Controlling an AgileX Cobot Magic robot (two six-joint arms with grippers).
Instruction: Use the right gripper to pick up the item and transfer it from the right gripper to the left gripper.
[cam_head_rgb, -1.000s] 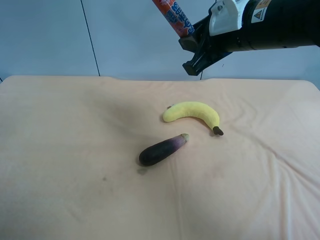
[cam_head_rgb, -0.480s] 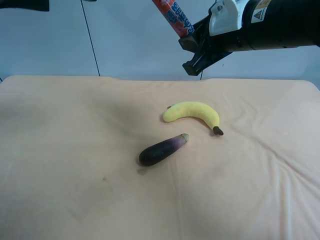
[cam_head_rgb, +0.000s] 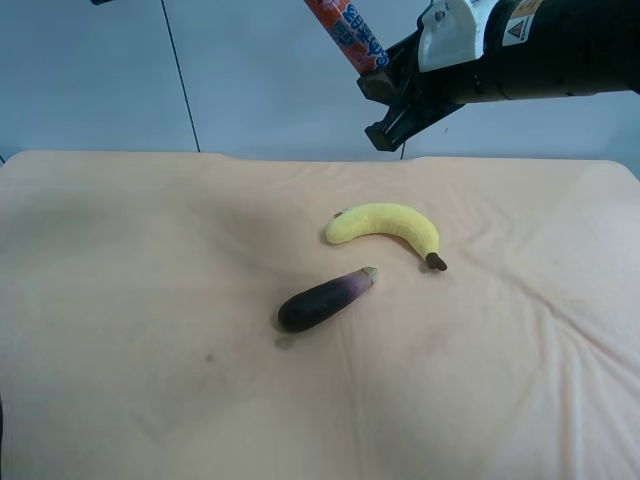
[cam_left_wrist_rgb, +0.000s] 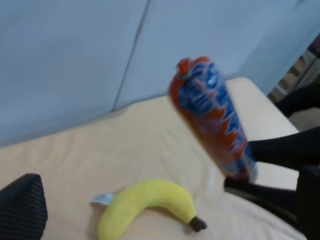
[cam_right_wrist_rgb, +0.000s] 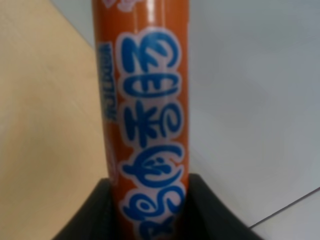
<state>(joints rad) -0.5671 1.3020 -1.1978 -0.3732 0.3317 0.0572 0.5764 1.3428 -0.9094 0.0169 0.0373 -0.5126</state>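
While the item (cam_head_rgb: 348, 28) hung high above the tabletop (cam_head_rgb: 120, 300), the right gripper (cam_head_rgb: 378, 80) had its jaws pressed together on the item's lower end. The exterior high view showed the stick slanting up and away from the jaws, and its upper end was cut off by the top edge of that view. The right wrist view confirmed the pinch: a black finger (cam_right_wrist_rgb: 92, 215) sat on each side of the red wrapper, and the blue and white print ran straight out from between the two.

The left gripper (cam_left_wrist_rgb: 165, 207) had its jaws spread wide and held nothing. Only one black finger (cam_left_wrist_rgb: 20, 210) could be named with any confidence, at the edge of the left wrist view. In that view the item was apart from the left jaws. It pointed its crimped end roughly at the camera and floated above the banana (cam_head_rgb: 385, 225). The image was blurred, so how near it stood could not be told.

Counts:
- Item: one, in the air and touching nothing but the right jaws.
- Banana: one, yellow, lying on the cloth-covered tabletop.
- Eggplant (cam_head_rgb: 325, 300): one, dark purple, lying near the banana but not touching it.
- Grippers: two, the right one with a white housing and a yellow sticker on its arm.
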